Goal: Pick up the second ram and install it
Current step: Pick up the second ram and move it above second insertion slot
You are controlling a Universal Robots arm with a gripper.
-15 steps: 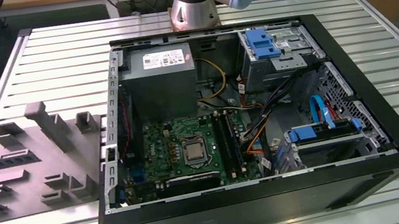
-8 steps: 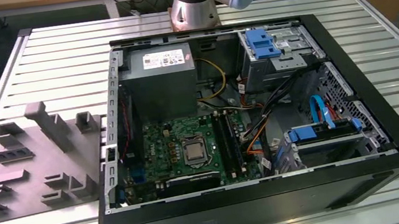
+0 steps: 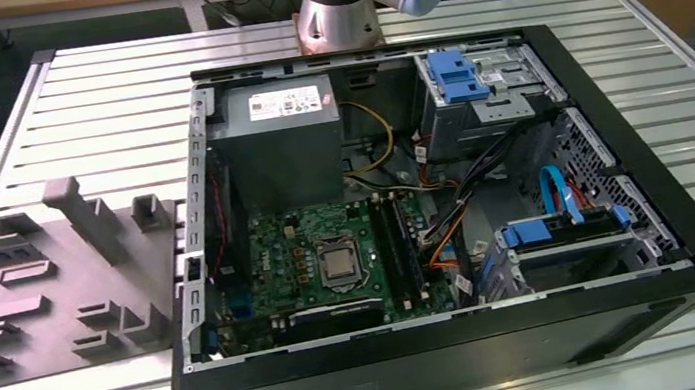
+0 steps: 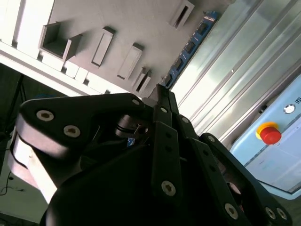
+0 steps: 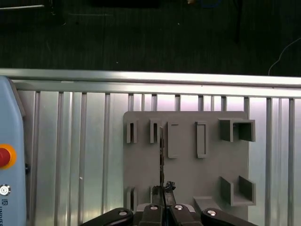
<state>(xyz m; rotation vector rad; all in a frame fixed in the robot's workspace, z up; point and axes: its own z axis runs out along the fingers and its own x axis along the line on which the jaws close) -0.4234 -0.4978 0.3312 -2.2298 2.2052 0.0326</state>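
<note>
My gripper (image 5: 163, 189) hangs over the grey moulded plastic tray (image 5: 188, 176) with raised blocks, which lies on the slatted aluminium table (image 5: 84, 141). The second ram (image 5: 161, 157), a long, thin, flat blue circuit stick with black chips, is held in the air above that tray. In the first wrist view I see it edge-on as a dark line. In the second wrist view the second ram (image 4: 190, 47) shows its blue face, running away from my gripper (image 4: 160, 88). My fingers are pressed together with the near end of the stick between them, so I judge I am pinching it there. It is lifted out of its slots.

I expect it to be very light and stiff, but brittle. It should not droop, yet a hold this close to one end could let it lever or tilt. The flat faces are the place to grip, on bare board rather than on the chips, and with a modest squeeze.

In the exterior view, the open black computer case (image 3: 476, 354) with its green circuit board (image 3: 327, 248) sits just beside the tray (image 3: 66, 298).
</note>
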